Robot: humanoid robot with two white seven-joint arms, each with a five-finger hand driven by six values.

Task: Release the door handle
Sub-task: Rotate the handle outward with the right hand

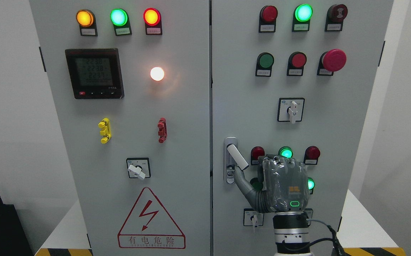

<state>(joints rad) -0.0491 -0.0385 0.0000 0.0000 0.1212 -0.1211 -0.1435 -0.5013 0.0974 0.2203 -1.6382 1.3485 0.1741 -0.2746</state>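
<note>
The grey door handle [236, 155] sits at the left edge of the cabinet's right door [351, 117]. Its lever is swung out of its recess plate [230, 176] and points down and to the right. My right hand [283, 185] comes up from the bottom edge, with its back towards the camera, just right of the handle. Its thumb [242, 182] stretches up and left, and its tip reaches the lever's free end. The other fingers [280, 161] point at the door to the right of the lever and are not wrapped around it. The left arm is out of view.
Indicator lamps [285, 152] and a small rotary switch [253, 217] sit on the door right around my hand. A selector switch [291, 110] and a red mushroom button [334, 59] are higher up. The left door [120, 220] carries a meter, lamps and a warning triangle.
</note>
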